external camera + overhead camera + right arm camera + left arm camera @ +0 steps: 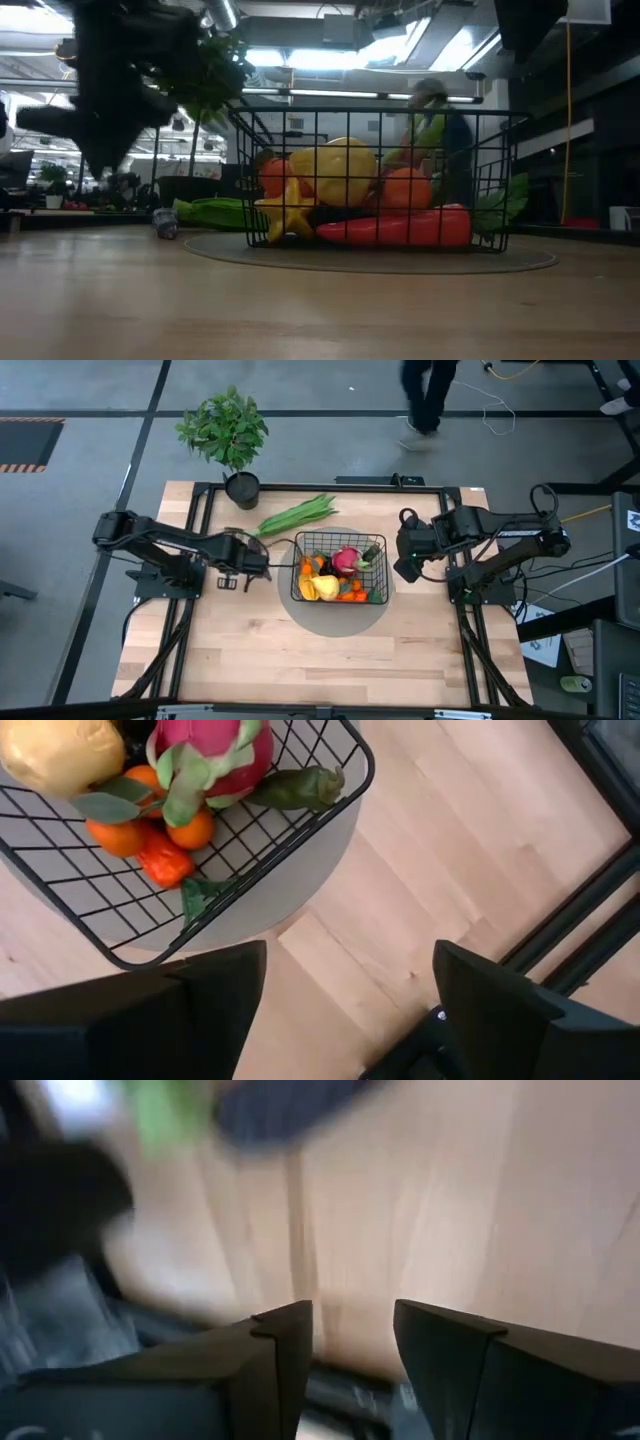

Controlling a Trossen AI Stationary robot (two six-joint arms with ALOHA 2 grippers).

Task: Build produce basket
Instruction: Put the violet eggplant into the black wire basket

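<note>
In the one basket (pixel 340 570): one dragon fruit (pixel 346 560), several tangerines (pixel 150 830). One green bundle (pixel 297 515) lies outside. Left gripper (pixel 352 1342) and right gripper (pixel 350 995): both spread, empty.

The whole surface (pixel 320 650) is seen from straight above in the high view, with both arms and the floor beyond; the low view is taken at surface height, level, close to the basket (pixel 375 180), the room behind; the left wrist view is aimed down past its claw (pixel 352 1350) at bare wood, blurred; the right wrist view is aimed down past its claw (pixel 350 995) at a basket corner; the basket is shared by high, low and right wrist views.
</note>
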